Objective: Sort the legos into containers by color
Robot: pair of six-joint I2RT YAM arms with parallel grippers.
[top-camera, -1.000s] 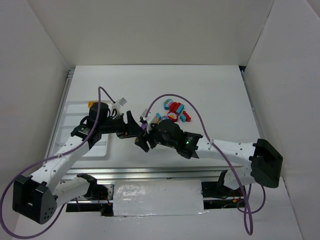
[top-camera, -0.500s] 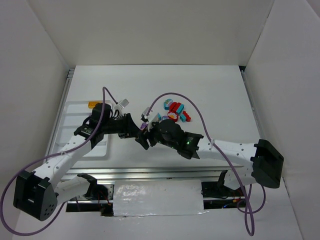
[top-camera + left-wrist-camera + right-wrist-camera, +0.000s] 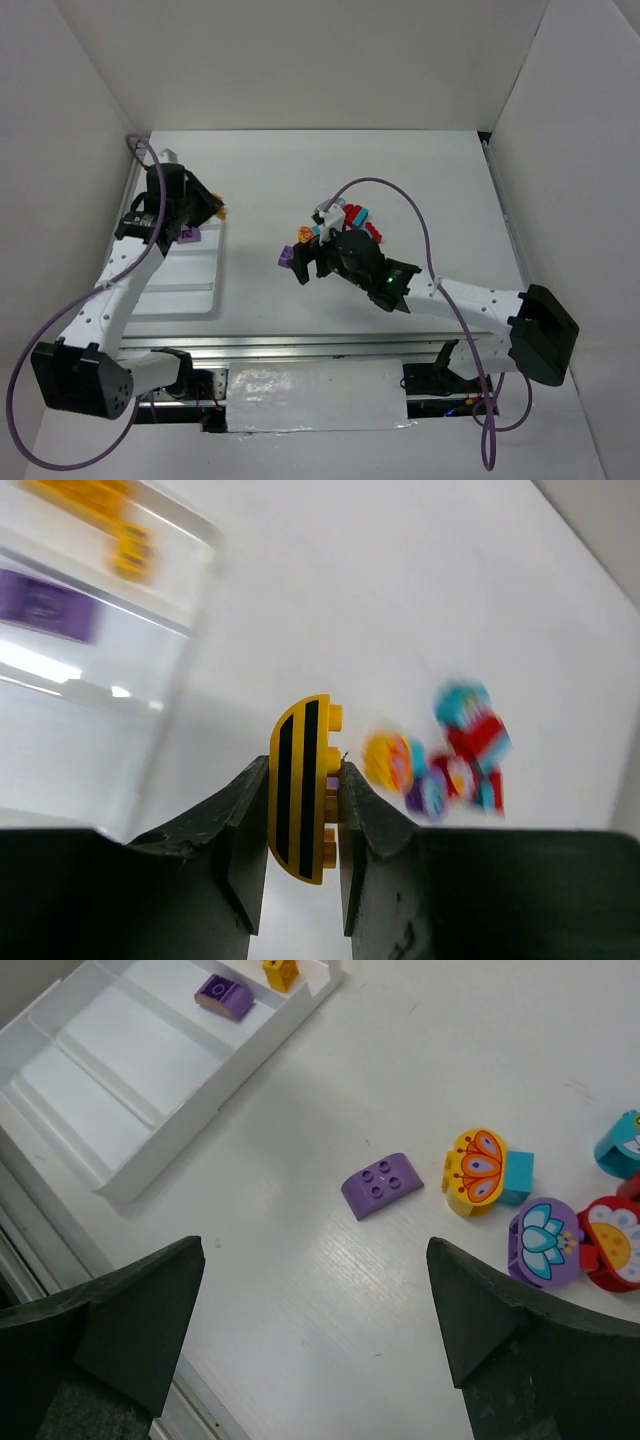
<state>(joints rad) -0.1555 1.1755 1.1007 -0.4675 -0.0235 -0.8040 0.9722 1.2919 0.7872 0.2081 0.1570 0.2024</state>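
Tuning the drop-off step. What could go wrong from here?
1. The left gripper holds the yellow striped brick at its fingertips, part sticking out; it could pivot or slip before release.
2. In the tray, a purple brick lies in the row beside a yellow brick; an off-target drop could mix colors.
3. The right gripper is open near the loose purple brick; the butterfly brick lies close and could get knocked.

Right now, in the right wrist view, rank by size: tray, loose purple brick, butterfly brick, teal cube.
Largest: tray, by far.
Next: loose purple brick and butterfly brick look alike; unranked.
Smallest: teal cube, partly hidden.
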